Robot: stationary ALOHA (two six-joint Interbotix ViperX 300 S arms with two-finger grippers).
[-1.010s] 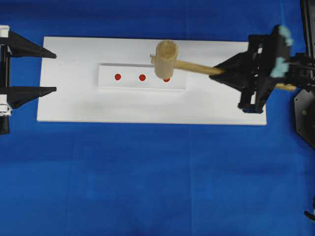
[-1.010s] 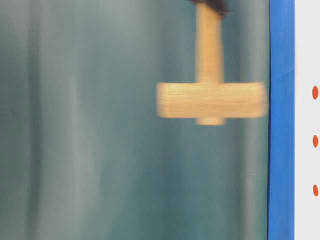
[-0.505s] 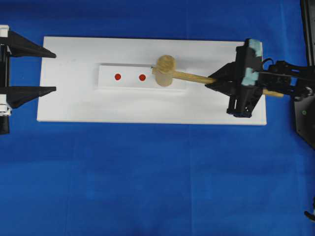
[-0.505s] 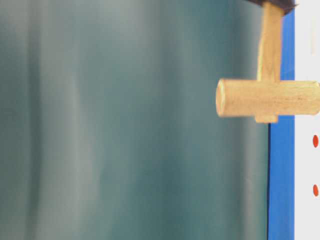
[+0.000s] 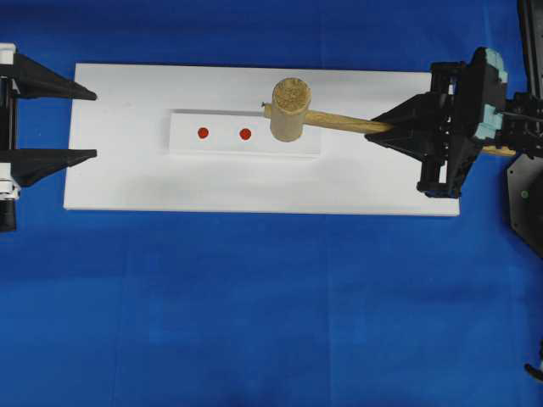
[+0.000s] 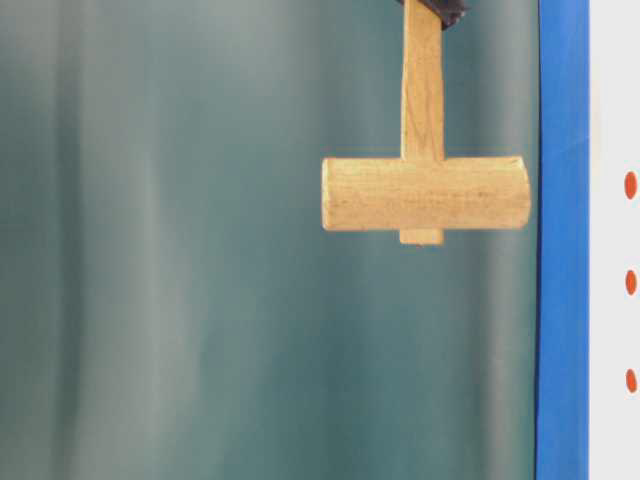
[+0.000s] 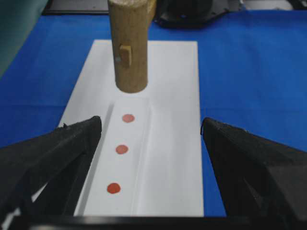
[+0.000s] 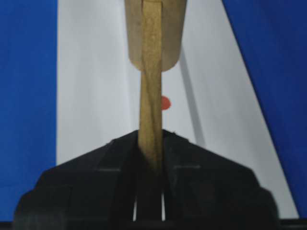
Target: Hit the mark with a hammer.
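The hammer (image 5: 289,108), a light wooden mallet, hangs raised above the white strip (image 5: 225,144), its head over the strip's right end. My right gripper (image 5: 373,130) is shut on its slim handle (image 8: 151,96). Two red marks (image 5: 203,133) (image 5: 245,133) show in the overhead view, where the head hides the third. In the left wrist view all three marks show, and the far mark (image 7: 128,118) lies just below the hammer head (image 7: 128,48). The table-level view shows the hammer head (image 6: 425,193) off the board. My left gripper (image 5: 95,125) stands open at the board's left end, holding nothing.
The strip sits on a white board (image 5: 170,182) lying on a blue cloth (image 5: 254,305). A black arm base (image 5: 526,195) stands at the right edge, beside the board's right end.
The hammer swung down onto the rightmost mark half a second ago and has risen again. My right gripper moved left, then back right. The left arm has not moved.
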